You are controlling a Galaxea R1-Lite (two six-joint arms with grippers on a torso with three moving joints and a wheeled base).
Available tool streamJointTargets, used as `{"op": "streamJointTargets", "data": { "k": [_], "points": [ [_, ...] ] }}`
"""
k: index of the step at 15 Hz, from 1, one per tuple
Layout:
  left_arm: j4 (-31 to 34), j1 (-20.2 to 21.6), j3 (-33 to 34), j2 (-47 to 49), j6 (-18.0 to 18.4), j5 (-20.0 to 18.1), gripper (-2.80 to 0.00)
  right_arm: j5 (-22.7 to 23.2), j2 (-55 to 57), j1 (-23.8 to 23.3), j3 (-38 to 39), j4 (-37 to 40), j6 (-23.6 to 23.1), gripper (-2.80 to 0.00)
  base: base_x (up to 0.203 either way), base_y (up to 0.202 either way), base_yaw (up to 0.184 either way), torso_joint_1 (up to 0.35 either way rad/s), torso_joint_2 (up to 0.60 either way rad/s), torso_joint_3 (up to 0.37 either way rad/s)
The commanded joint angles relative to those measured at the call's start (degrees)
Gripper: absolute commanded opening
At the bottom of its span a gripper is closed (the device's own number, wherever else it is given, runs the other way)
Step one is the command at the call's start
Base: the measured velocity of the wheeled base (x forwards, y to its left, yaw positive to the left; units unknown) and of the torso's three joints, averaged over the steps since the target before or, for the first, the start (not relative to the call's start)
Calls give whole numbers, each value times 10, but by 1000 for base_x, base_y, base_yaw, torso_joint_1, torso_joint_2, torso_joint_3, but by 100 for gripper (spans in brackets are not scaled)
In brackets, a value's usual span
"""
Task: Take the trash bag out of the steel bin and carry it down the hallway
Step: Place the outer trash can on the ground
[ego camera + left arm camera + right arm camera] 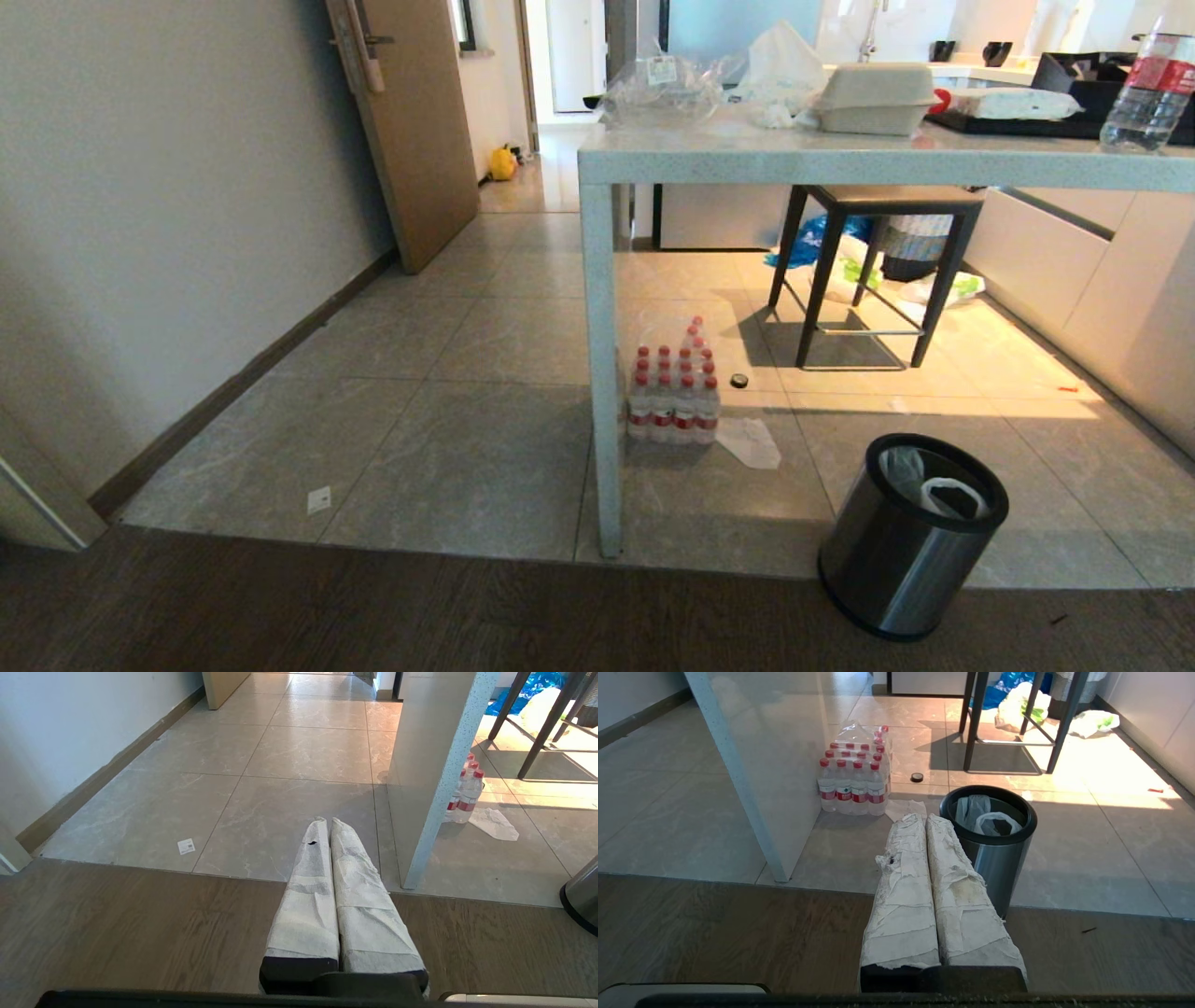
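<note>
The steel bin (pixel 910 537) stands upright at the lower right of the head view, on the edge where grey floor tiles (pixel 448 448) meet a dark wood floor (pixel 373 616). The trash bag (pixel 943 490) sits inside the bin, with its white plastic and one loop handle visible below the black rim. In the right wrist view the bin (pixel 994 844) appears just right of centre, with the bag (pixel 987 819) in its opening.

The right gripper (pixel 924 817) appears in the right wrist view only, at centre frame. Its two cloth-wrapped fingers (pixel 906 896) lie pressed together and hold nothing. They are raised above the floor, and their tips overlap the bin's left rim in the picture; contact cannot be confirmed.

The left gripper (pixel 326 820) appears in the left wrist view at centre frame. Its wrapped fingers (pixel 364 896) are also together and empty, over the wood-to-tile edge.

A white table (pixel 794 159) fills the upper right of the head view. Its leg (pixel 605 373) comes down left of a shrink-wrapped pack of water bottles (pixel 674 397). A dark stool (pixel 873 261) stands under the table. The hallway (pixel 541 177) runs away at upper centre, past an open brown door (pixel 415 121).
</note>
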Motion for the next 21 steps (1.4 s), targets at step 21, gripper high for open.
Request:
{"op": "streamJointTargets", "data": {
  "k": [21],
  "points": [
    [0,0,0,0,0,1,-280,0,0,1,0,0,0,-280,0,0,0,1,2,-157]
  ]
}}
